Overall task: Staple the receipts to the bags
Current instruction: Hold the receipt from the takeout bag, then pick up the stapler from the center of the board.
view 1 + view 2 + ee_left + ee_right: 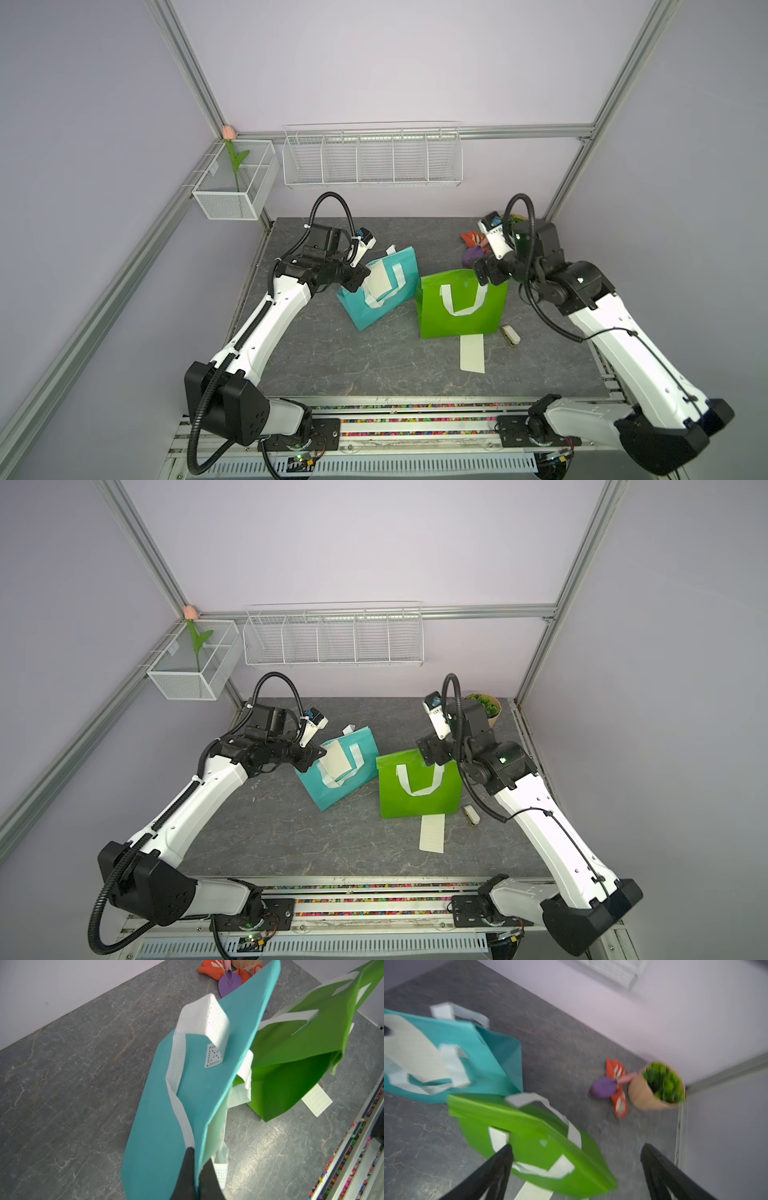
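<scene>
The teal bag [386, 307] lies tilted on the table's middle with a cream receipt [379, 281] against its upper face. My left gripper [197, 1157] is shut on that bag's top edge, and the receipt [216, 1126] lies pressed on the outer side. The green bag [461, 316] stands just to the right. My right gripper [576, 1147] is wide open over the green bag's [533, 1147] upper corner, holding nothing; this view is blurred. A second receipt [472, 353] lies flat on the table, its far end under the green bag.
A small cream stapler [510, 335] lies on the table right of the green bag. A peach plant pot [486, 706] and orange and purple toys [473, 245] sit at the back right. A wire rack [372, 158] and a mesh basket [235, 183] hang on the walls.
</scene>
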Robot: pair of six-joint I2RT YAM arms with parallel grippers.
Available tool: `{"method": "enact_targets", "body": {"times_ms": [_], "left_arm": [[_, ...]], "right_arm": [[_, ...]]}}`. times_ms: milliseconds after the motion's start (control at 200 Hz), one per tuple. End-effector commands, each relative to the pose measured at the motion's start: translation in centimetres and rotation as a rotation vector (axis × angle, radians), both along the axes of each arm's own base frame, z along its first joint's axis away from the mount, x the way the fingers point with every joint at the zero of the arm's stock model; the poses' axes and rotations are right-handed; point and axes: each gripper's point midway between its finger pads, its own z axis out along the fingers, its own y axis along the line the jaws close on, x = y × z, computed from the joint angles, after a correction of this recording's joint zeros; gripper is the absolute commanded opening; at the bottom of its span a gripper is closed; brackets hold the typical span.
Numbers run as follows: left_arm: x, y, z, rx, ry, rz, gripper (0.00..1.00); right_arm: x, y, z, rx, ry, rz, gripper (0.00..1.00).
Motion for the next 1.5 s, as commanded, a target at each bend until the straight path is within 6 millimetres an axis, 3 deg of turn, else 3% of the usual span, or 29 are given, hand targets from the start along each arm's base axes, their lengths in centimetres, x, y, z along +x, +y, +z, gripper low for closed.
{"method": "enact_targets", "body": {"times_ms": [0, 105, 225, 285, 430, 680, 830, 1025, 1250, 1280, 1495], "left_arm": [[-0.2, 0.3, 1.5, -0.035, 0.051, 0.058, 0.00], [-0.2, 1.4, 1.8, -0.001, 0.065, 0.124, 0.00], [-0.6, 2.4, 2.1, -0.020, 0.098, 0.170, 0.00], [-0.9, 2.9, 1.9, -0.003, 0.116, 0.197, 0.00], [-1.7, 3.0, 1.8, -0.015, 0.145, 0.206, 0.00], [-2.5, 2.7, 0.5, -0.039, 0.181, 0.191, 0.00], [-3.4, 2.7, 0.8, -0.066, 0.168, 0.187, 0.00], [-3.8, 2.7, 0.1, -0.060, 0.196, 0.184, 0.00], [-4.0, 2.5, 0.7, -0.079, 0.172, 0.173, 0.00], [-4.0, 2.6, 0.7, -0.078, 0.168, 0.173, 0.00], [-4.2, 2.8, 0.4, -0.076, 0.158, 0.180, 0.00]], "right_arm": [[-2.8, -4.4, -5.9, 0.117, 0.199, -0.278, 0.98], [-3.9, -8.0, -9.4, 0.059, 0.239, -0.453, 0.94], [-4.8, -10.0, -12.7, 0.087, 0.275, -0.555, 0.97], [-5.0, -10.4, -14.2, 0.112, 0.301, -0.583, 1.00], [-6.0, -11.1, -18.3, 0.099, 0.382, -0.635, 0.95], [-5.9, -11.5, -23.2, 0.058, 0.476, -0.710, 0.84], [-5.0, -10.7, -22.9, 0.098, 0.470, -0.692, 0.78], [-5.7, -9.3, -25.7, 0.128, 0.611, -0.691, 0.82], [-6.3, -10.2, -27.2, 0.090, 0.629, -0.752, 0.78], [-6.3, -11.1, -27.4, 0.093, 0.633, -0.790, 0.77], [-6.1, -11.4, -28.3, 0.137, 0.670, -0.815, 0.60]]}}
